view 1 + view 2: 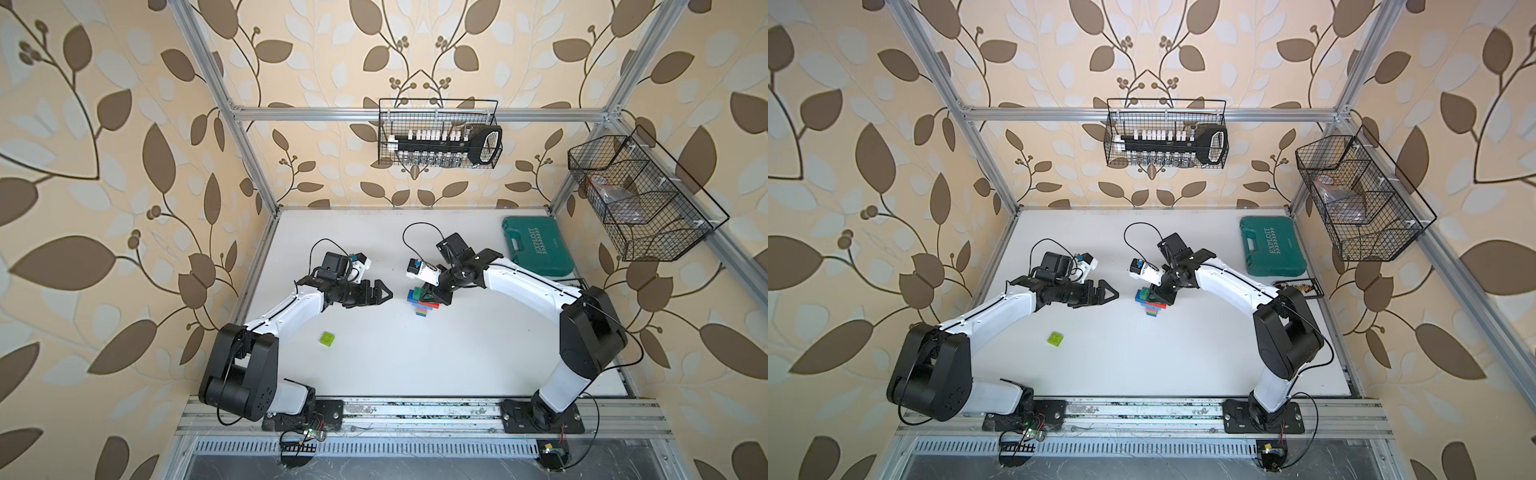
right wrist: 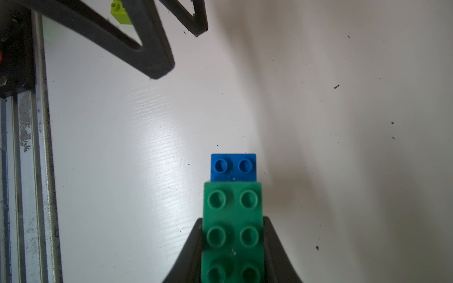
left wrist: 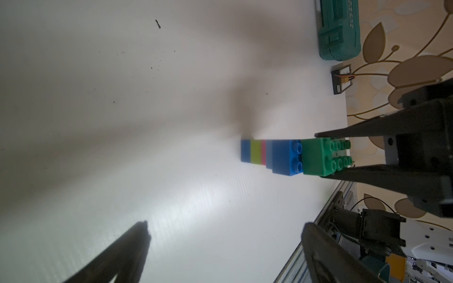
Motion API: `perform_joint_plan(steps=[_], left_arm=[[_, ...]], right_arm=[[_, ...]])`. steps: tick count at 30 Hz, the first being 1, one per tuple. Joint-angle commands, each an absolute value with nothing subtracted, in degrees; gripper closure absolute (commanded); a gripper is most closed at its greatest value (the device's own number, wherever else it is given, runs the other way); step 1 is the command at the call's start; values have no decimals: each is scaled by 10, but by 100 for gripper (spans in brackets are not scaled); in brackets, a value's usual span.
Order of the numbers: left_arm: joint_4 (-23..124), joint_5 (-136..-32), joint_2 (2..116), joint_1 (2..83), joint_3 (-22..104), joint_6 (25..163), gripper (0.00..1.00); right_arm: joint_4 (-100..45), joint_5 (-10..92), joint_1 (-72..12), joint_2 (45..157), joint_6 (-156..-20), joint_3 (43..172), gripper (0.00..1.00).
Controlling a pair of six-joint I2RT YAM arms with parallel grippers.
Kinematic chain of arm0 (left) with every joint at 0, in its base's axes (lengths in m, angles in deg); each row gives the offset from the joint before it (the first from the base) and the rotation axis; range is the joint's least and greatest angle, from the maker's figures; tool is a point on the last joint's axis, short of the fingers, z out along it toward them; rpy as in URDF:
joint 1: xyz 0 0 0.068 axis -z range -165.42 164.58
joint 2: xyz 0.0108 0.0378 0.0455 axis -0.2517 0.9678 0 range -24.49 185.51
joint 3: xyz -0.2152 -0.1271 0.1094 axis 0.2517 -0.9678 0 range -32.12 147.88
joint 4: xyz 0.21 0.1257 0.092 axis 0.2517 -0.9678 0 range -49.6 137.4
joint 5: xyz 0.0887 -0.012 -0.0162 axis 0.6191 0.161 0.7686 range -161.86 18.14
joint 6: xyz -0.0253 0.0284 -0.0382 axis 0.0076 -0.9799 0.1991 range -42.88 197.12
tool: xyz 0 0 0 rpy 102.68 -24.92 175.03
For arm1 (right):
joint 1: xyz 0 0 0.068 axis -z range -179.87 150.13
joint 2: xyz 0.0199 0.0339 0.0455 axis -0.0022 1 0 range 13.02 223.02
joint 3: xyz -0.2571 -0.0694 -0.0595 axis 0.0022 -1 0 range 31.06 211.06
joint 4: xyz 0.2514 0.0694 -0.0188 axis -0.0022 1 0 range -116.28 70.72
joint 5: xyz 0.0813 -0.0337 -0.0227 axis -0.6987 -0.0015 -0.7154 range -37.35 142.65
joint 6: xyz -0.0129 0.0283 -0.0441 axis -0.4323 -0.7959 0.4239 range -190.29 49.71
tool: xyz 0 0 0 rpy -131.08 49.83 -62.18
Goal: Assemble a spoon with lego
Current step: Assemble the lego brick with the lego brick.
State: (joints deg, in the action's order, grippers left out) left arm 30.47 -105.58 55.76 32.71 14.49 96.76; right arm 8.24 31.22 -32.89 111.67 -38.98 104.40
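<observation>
Plastic studded bricks in blue, lime, pink, red and green make up the small multicolour spoon [image 1: 424,306] [image 1: 1152,306], which stands upright near the middle of the white bench [image 1: 415,365], between the two arms' tips and partly under the right one. Its narrow stem of blue, lime and pink bands shows in the left wrist view, running away from the wider head. At the head end the black right hand [image 2: 232,221] [image 3: 320,154] is closed on a dark green brick [image 2: 232,235] [image 3: 315,156] with two rows of studs, one finger pressed on each long side. A blue brick [image 2: 233,166] [image 3: 285,156] with two studs showing touches that green brick's free end. The black left hand [image 1: 386,293] [image 1: 1113,294] hangs just beside the spoon, apart from it, fingers spread wide and holding nothing. A small lime brick [image 1: 327,338] [image 1: 1055,338] lies alone on the bench near the left arm, well apart from the spoon. A teal plastic tool case [image 1: 536,245] rests at the bench's far right corner.
</observation>
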Motion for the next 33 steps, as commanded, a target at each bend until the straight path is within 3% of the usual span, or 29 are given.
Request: perform_joint_plan(steps=[1, 18, 33], left_arm=[[313, -1074, 558, 332, 166, 968, 1], [282, -1057, 549, 333, 171, 947, 1], [238, -1027, 532, 327, 185, 920, 1]], right_arm=[[106, 345, -334, 1128, -399, 1008, 100], [123, 388, -345, 1209, -400, 984, 100], [297, 434, -357, 1308, -392, 1111, 100]])
